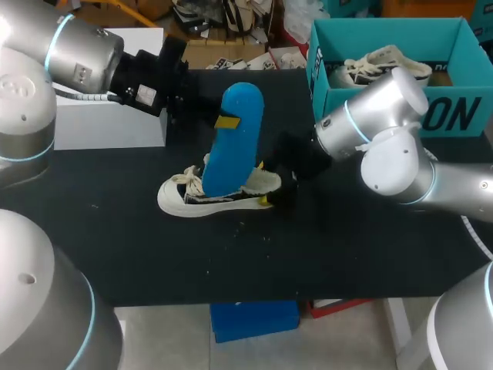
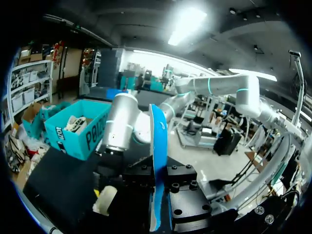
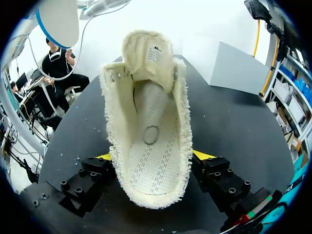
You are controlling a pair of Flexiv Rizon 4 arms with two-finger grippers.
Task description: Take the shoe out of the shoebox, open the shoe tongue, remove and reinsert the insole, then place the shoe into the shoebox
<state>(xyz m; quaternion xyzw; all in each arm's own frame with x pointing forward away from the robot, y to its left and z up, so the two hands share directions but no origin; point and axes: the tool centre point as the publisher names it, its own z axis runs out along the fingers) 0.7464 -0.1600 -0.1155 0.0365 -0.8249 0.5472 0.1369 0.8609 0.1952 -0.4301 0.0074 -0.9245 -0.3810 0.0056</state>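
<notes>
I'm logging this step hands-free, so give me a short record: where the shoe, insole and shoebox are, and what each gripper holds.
shoe: on its sole on the black table, outside the box, tongue pulled open, no insole inside
insole: blue, out of the shoe, upright over it
left gripper: shut on the insole
right gripper: shut on the shoe's heel end, one finger each side
shoebox: teal, open, far right of the table, second shoe inside
</notes>
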